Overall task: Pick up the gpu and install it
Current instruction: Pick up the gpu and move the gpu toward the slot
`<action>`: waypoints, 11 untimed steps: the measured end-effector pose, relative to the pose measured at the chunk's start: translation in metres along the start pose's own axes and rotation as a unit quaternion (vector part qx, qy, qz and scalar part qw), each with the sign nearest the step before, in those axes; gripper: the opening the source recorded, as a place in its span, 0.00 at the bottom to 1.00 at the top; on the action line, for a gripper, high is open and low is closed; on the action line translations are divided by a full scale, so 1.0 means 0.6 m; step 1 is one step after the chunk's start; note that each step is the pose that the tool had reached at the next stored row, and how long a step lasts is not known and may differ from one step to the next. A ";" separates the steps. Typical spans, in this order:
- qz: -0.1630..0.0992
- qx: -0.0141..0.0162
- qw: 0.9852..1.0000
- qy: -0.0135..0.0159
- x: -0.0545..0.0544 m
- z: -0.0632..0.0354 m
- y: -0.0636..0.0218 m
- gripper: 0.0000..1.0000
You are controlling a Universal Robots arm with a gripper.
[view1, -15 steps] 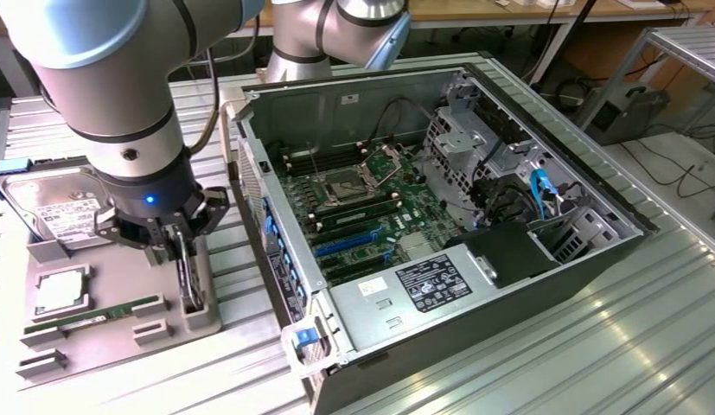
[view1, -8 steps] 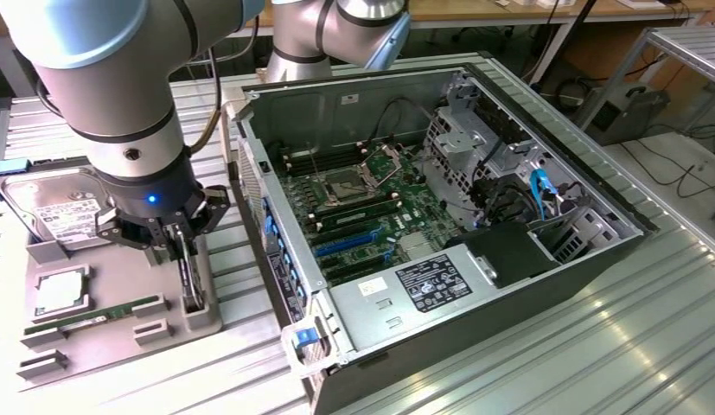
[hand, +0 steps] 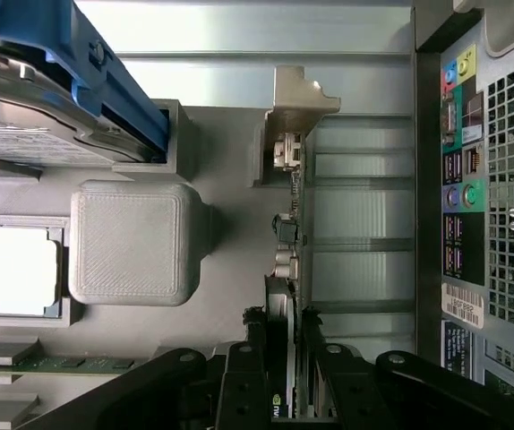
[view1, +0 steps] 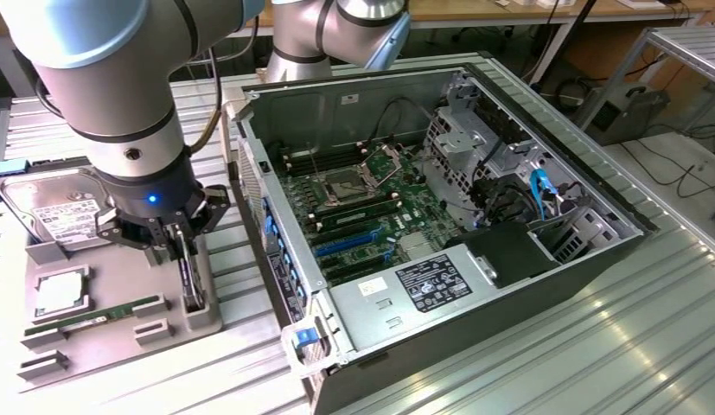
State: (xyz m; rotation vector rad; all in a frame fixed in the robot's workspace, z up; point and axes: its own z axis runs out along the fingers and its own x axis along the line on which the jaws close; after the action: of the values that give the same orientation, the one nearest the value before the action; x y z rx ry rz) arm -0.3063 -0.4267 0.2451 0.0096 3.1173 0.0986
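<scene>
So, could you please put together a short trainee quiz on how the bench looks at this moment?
1. Which part lies in the gray tray between the hard drive and the RAM stick?
2. Which thing is the gripper at? A) hard drive B) gpu C) RAM stick
3. True or false: the gpu is already inside the computer case.
Key: 1. The processor chip. 2. B. 3. False: it stands on edge in the gray tray, outside the computer case.
</scene>
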 end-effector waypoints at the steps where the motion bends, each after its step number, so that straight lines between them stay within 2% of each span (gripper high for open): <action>1: 0.000 0.000 1.000 0.000 0.000 -0.002 0.000 0.26; 6: 0.000 0.000 1.000 0.000 0.000 -0.020 0.001 0.26; 11: 0.000 0.000 1.000 0.000 -0.001 -0.055 0.003 0.26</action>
State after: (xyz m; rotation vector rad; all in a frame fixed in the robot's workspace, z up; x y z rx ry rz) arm -0.3063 -0.4267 0.2780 0.0096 3.1175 0.0984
